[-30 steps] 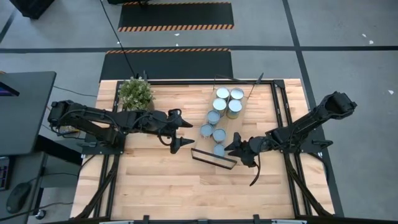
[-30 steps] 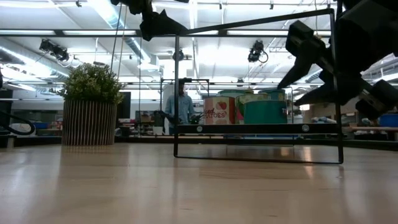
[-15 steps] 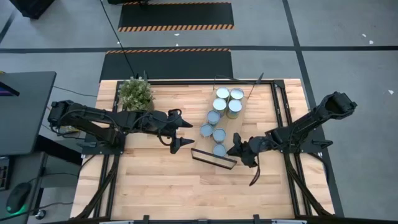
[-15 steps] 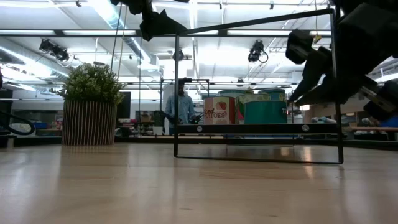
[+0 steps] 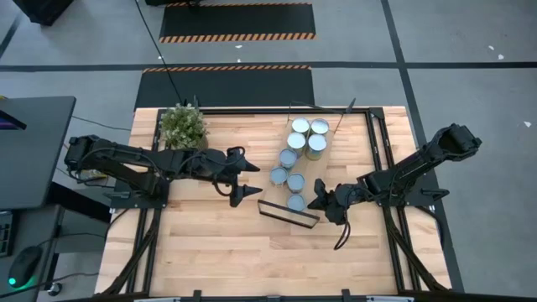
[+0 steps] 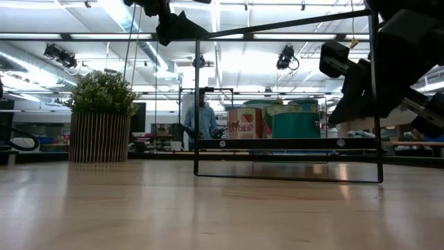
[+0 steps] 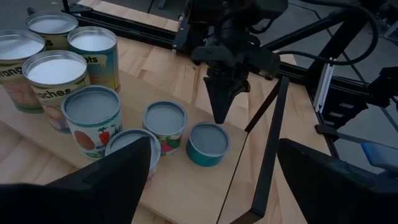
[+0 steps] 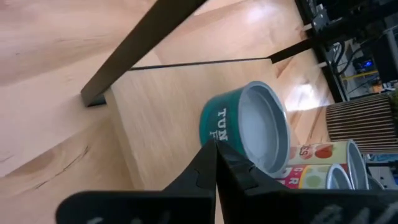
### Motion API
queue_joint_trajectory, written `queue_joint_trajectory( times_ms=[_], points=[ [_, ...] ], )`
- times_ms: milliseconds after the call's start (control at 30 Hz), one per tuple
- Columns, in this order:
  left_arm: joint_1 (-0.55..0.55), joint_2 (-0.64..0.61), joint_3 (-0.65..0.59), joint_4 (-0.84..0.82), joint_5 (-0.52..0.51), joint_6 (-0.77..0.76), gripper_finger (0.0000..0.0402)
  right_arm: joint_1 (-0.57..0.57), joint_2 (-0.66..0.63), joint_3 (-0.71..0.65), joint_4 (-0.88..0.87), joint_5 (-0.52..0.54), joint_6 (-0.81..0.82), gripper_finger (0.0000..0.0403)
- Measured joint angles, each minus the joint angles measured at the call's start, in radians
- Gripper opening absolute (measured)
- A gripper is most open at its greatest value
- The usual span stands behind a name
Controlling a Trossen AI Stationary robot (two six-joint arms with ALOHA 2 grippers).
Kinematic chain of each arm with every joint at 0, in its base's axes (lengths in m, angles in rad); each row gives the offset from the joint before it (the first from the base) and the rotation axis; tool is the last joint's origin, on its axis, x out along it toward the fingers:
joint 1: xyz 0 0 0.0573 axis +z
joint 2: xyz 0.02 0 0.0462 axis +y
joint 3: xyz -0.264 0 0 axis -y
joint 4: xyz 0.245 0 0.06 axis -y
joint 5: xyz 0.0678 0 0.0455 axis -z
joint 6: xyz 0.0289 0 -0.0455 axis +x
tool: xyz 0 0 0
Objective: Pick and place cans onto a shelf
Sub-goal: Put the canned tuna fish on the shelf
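Seen from above, eight cans sit grouped on the shelf, a light-wood board with a thin black wire frame at its ends, which lies across the middle of the wooden table. The right gripper hangs just beside the teal can, the short tin nearest the shelf's near end, with its two dark fingers pressed together into a single point and nothing between them. The right wrist view shows that point aimed at the teal can's green side, close to it; whether the tips touch the tin cannot be told. From the left wrist camera, the same closed right gripper points down at the board just beyond the teal can, with the taller labelled cans ranked behind it. The left gripper waits over bare table to the left of the shelf, well apart from the cans, its fingers spread wide and holding nothing. A potted plant stands at the table's far left corner. In the low view, a person stands in the room beyond the table.
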Motion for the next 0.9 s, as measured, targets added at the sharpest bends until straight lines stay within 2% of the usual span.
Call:
queue_joint_trajectory(
  times_ms=[133,433,767,900],
  points=[
    [0.0,0.0,0.0,0.0,0.0,0.003,0.0355,-0.001,0.024,0.037,-0.033,-0.004,0.0,0.0005],
    [0.0,0.0,0.0,-0.002,0.0,0.005,0.0355,-0.06,0.163,0.128,-0.042,-0.016,-0.031,0.0007],
    [-0.002,0.0,0.0,-0.015,0.0,0.002,0.0355,-0.068,0.173,0.143,-0.052,-0.038,0.001,0.001],
    [-0.003,0.0,0.0,-0.016,0.0,-0.003,0.0355,-0.068,0.162,0.143,-0.062,-0.038,0.017,0.0024]
  ],
)
